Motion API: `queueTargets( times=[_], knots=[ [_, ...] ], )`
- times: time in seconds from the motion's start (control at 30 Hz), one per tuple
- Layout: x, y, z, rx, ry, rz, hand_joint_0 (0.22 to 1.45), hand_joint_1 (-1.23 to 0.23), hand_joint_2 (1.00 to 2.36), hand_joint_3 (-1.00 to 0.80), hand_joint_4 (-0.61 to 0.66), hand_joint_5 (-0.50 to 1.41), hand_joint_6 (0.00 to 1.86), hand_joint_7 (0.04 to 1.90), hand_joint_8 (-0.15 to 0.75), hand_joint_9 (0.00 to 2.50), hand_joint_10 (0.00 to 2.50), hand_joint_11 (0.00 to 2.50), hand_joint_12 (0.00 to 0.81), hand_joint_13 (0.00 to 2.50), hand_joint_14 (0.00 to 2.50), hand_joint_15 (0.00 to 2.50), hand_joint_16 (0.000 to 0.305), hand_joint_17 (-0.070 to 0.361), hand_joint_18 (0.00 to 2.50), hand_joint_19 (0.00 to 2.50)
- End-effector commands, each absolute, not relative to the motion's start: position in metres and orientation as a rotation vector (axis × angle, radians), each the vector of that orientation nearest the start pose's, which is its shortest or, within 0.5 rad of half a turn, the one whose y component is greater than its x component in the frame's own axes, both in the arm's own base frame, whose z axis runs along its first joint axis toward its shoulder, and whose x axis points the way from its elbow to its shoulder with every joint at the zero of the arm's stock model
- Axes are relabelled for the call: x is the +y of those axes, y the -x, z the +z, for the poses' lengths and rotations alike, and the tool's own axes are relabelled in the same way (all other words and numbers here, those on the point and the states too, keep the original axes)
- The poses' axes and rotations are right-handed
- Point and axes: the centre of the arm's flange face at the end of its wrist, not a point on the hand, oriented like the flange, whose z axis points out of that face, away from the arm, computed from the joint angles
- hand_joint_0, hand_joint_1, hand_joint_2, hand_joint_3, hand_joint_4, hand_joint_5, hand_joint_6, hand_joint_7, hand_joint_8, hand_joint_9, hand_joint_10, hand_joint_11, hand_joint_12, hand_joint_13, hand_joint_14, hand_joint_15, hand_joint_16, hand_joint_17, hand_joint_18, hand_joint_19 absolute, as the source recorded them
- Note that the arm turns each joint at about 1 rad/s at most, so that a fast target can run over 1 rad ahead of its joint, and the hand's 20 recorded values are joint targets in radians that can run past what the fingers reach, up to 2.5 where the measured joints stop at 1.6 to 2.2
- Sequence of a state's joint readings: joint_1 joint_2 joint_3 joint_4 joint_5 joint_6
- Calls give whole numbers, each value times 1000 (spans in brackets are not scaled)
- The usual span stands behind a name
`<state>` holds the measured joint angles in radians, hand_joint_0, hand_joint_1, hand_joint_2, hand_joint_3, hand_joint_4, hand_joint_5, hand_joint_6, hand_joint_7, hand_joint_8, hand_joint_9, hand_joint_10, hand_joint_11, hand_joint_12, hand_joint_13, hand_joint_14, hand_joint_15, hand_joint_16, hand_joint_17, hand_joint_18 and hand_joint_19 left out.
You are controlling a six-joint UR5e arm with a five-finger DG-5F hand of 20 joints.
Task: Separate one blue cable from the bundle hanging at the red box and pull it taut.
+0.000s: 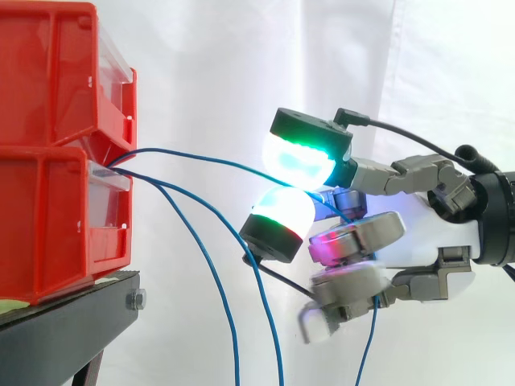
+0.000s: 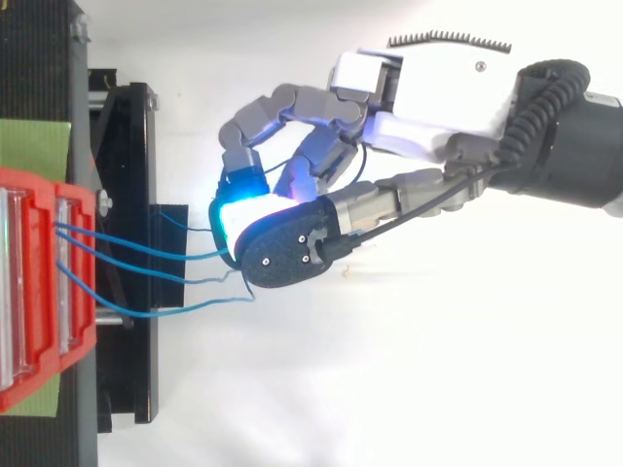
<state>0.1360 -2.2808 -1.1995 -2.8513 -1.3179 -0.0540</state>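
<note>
Two red bins (image 1: 48,217) sit stacked at the left on a black stand (image 1: 56,338), with a white curtain (image 1: 241,64) behind everything. Several thin blue cables come out of the gap where the upper bin rests on the lower one. The robot hand (image 1: 418,217) reaches in from the right and is clenched on one blue cable (image 1: 209,160), which is nipped between its glowing green and cyan fingertips (image 1: 299,157), well to the right of the bins. That cable leaves the bins, rises a little and runs across to the fingertips in a long shallow bow, so it is drawn out but not dead straight. Past the pinch, a length of blue cable (image 1: 368,342) hangs down below the robot hand. The other two cables (image 1: 265,310) of the bundle stay apart from the held one, curving away from the bins and dropping slack toward the bottom edge, left of the fingertips. From above, the blue strands (image 2: 146,248) fan out from the front of the red bins and run together at the curled fingertips; there I cannot tell which strand is the pinched one.
</note>
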Motion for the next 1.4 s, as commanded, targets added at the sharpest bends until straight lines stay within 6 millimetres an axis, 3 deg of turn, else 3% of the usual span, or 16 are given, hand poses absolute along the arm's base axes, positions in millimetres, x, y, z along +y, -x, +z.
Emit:
queueTargets(
  times=[0.0, 0.17, 0.37, 0.73, 0.83, 1.0, 1.37],
  knots=[
    [-58, -750, 246, 1196, -1256, 1047, 832, -769, 1004, -461, -29, -229, 945, 1411, 257, 919, 1220, 1251, 261, 1007, 944, 1442, 30, 67, 873, 1008],
    [-57, -750, 241, 1185, -1250, 1053, 833, -770, 1003, -456, -22, -228, 946, 1407, 248, 877, 1492, 1140, 274, 890, 1625, 1299, 26, 57, 1006, 1375],
    [-58, -750, 238, 1193, -1236, 1043, 836, -770, 1004, -450, -13, -228, 945, 1409, 259, 864, 1637, 1091, 278, 810, 2082, 1237, 20, 44, 1095, 1674],
    [-62, -749, 238, 1189, -1238, 1005, 822, -766, 1014, -329, 13, -226, 951, 1444, 255, 864, 1696, 1069, 295, 770, 2413, 1233, 18, 40, 1171, 1962],
    [-60, -747, 237, 1206, -1243, 1001, 808, -771, 1019, -275, 16, -223, 953, 1450, 263, 869, 1721, 1074, 299, 774, 2427, 1239, 18, 40, 1182, 1970],
    [-59, -745, 235, 1225, -1252, 992, 803, -771, 1020, -250, 6, -219, 955, 1438, 258, 848, 2004, 1073, 306, 769, 2500, 1288, 18, 41, 1207, 2004],
    [-58, -745, 234, 1228, -1254, 986, 808, -768, 1019, -260, 1, -218, 953, 1445, 270, 863, 2066, 1114, 310, 778, 2500, 1286, 18, 40, 1239, 2050]
  ],
)
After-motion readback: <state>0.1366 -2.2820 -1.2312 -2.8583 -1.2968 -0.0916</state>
